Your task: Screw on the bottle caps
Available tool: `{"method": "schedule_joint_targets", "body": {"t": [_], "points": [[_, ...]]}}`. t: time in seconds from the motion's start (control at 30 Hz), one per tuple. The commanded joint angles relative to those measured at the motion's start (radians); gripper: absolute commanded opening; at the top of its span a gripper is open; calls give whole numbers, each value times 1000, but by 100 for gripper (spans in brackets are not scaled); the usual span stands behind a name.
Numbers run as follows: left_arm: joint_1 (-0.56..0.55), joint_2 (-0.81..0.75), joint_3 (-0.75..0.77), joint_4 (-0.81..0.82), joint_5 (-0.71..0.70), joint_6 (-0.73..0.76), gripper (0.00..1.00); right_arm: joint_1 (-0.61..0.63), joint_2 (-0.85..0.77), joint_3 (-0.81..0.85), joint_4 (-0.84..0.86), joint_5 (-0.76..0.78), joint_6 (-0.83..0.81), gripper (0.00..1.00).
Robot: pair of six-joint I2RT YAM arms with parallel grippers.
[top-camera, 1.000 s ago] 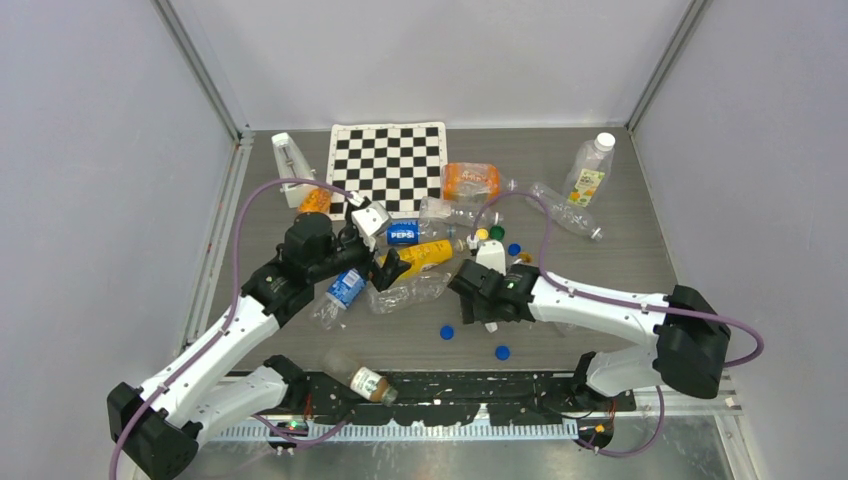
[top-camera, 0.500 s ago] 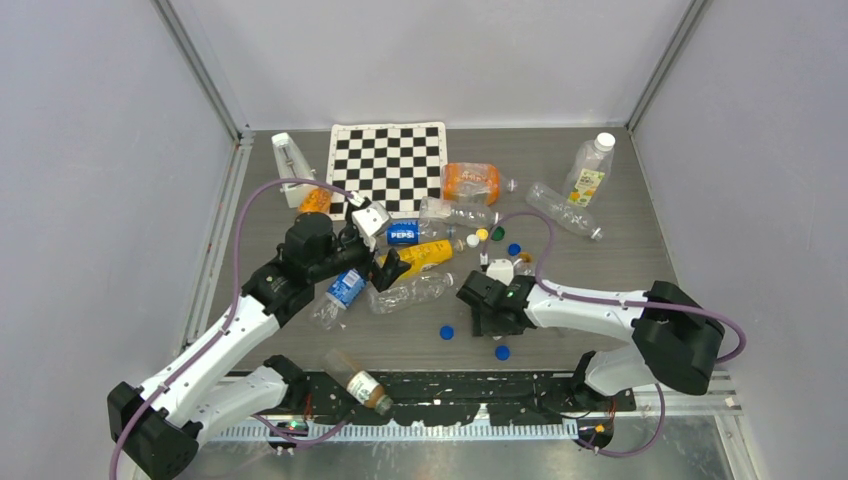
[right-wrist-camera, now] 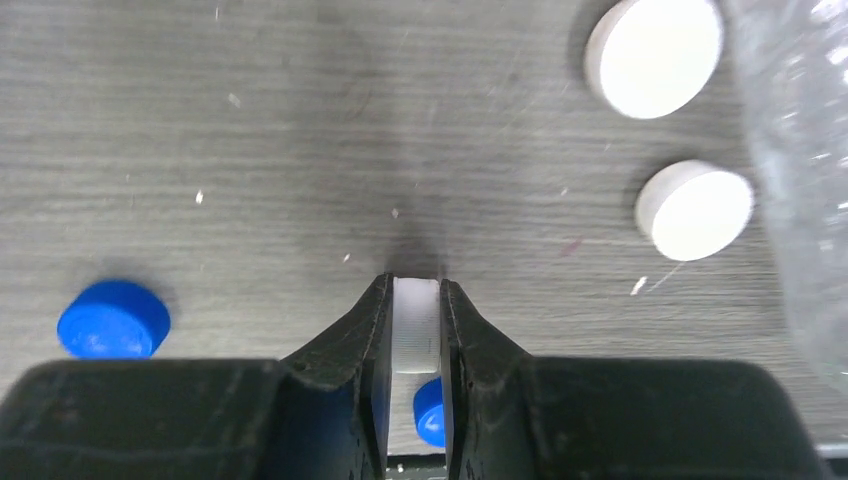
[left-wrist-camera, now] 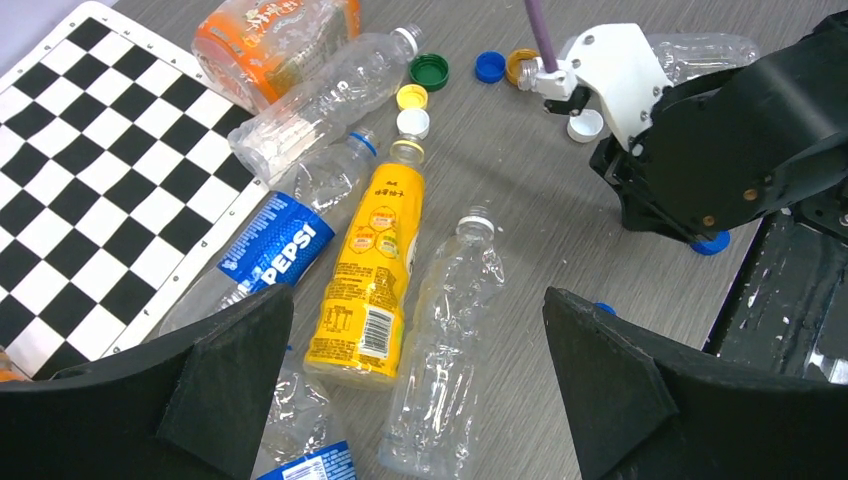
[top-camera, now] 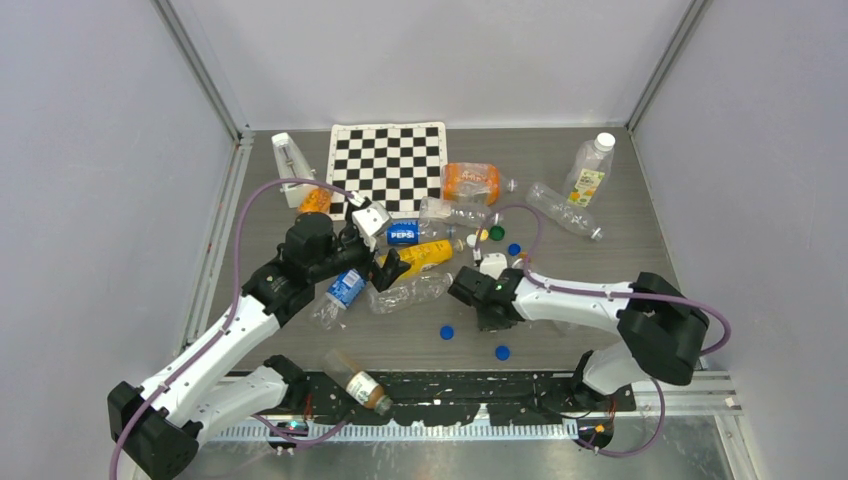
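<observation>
My right gripper (right-wrist-camera: 414,300) is shut on a white cap (right-wrist-camera: 416,325), held edge-on between its fingers just above the table. Loose caps lie around it: two white (right-wrist-camera: 653,56) (right-wrist-camera: 693,209) and two blue (right-wrist-camera: 112,318) (right-wrist-camera: 430,412). In the top view it (top-camera: 472,296) sits right of the clear crushed bottle (top-camera: 410,290). My left gripper (left-wrist-camera: 416,300) is open and empty, hovering over the yellow bottle (left-wrist-camera: 372,280) and the crushed bottle (left-wrist-camera: 445,340). Green (left-wrist-camera: 429,70), blue (left-wrist-camera: 489,66), yellow (left-wrist-camera: 411,97) and white (left-wrist-camera: 412,122) caps lie beyond.
A Pepsi bottle (left-wrist-camera: 275,250), an orange-label bottle (top-camera: 470,180) and other clear bottles crowd the table's middle by the chessboard (top-camera: 388,165). A capped bottle (top-camera: 590,170) stands at the back right. A white-labelled bottle (top-camera: 358,380) lies at the front edge. Blue caps (top-camera: 446,332) (top-camera: 502,352) lie near front.
My right gripper moved a little toward the near edge and down toward the table. The right arm's elbow swung left. The left arm has not moved.
</observation>
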Motion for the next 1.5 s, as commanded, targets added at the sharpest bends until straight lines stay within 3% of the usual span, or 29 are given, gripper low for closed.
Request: {"method": "schedule_joint_targets", "body": {"t": [0.0,0.33,0.53,1.07,1.3,1.47], "points": [[2,-11,-2,12,-11,-1,99,-1,85,136,-119,228,-70,13],[3,-27,-4,9,-25,1,99,2,475,442,-309,580,-52,13],[3,-31,-3,7,-26,3,100,36,619,504,-297,581,-61,22],[3,-30,0,4,-25,6,99,95,635,494,-166,376,-91,54],[3,-31,0,3,-27,6,100,110,559,511,-184,346,-116,61],[3,-33,2,2,-26,5,100,113,461,522,-235,328,-144,72]]}}
